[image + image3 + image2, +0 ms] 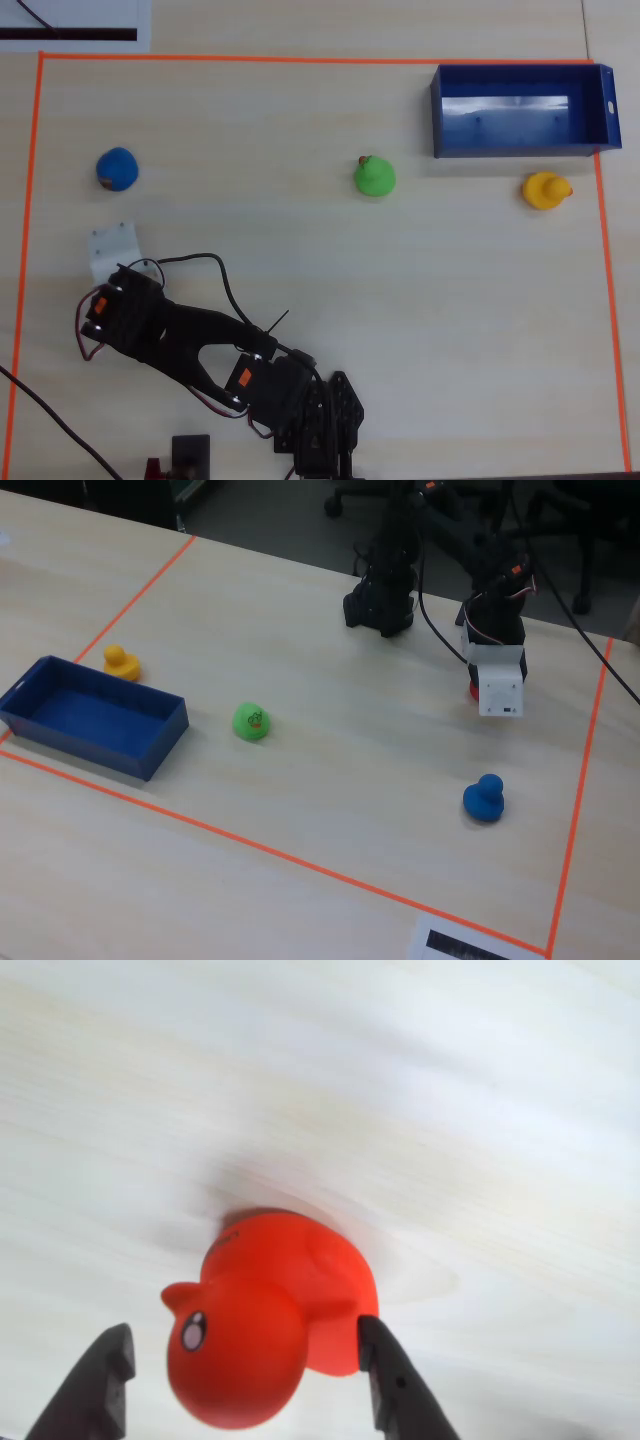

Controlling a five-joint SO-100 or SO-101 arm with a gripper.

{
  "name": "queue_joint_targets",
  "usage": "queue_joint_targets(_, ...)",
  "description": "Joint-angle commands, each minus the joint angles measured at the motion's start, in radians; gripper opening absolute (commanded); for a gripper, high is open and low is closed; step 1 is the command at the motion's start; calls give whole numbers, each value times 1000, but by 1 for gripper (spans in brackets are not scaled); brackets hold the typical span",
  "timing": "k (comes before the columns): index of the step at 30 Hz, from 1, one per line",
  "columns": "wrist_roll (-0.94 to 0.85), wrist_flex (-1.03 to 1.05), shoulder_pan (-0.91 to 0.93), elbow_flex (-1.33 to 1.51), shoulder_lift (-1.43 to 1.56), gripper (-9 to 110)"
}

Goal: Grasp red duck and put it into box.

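The box [520, 140] stands at the far edge of the marked area, well apart from the gripper [245, 1355]. In the overhead view its shiny blue floor shows only a light reflection, and in the fixed view its floor is also bare. The yellow duck [546, 190] sits on the table just outside one long wall of the box, and the green duck [375, 177] is near one short end of it, also outside.

No readable writing can be seen on any object; the white sheet [478, 948] at the table edge carries a dark bar, too small to read.

In the fixed view the arm is folded down, with the white wrist part pointing at the table. In the wrist view the two dark fingers [390, 1380] are apart, and the red duck [265, 1315] lies between them on the table. The right finger touches the body of the duck; the left finger [95, 1385] stands a little away from its head. The blue duck [484, 798] is out of this view.
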Motion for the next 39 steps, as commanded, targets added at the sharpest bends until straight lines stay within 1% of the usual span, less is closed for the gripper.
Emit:
queue_joint_targets(1,-3,9,3,-28,2,21)
queue_joint_targets(6,0,115,3,-112,-41,1)
queue_joint_targets(18,-48,121,44,-83,-5,0)
queue_joint_targets(21,-66,101,86,-60,61,0)
queue_joint_targets(23,-98,132,140,-81,133,0)
queue_joint_targets(27,-224,224,328,-196,256,0)
queue_joint_targets(31,-413,245,634,-380,284,0)
queue_joint_targets(35,-592,127,985,-545,209,0)
queue_joint_targets(39,-673,29,1253,-810,12,0)
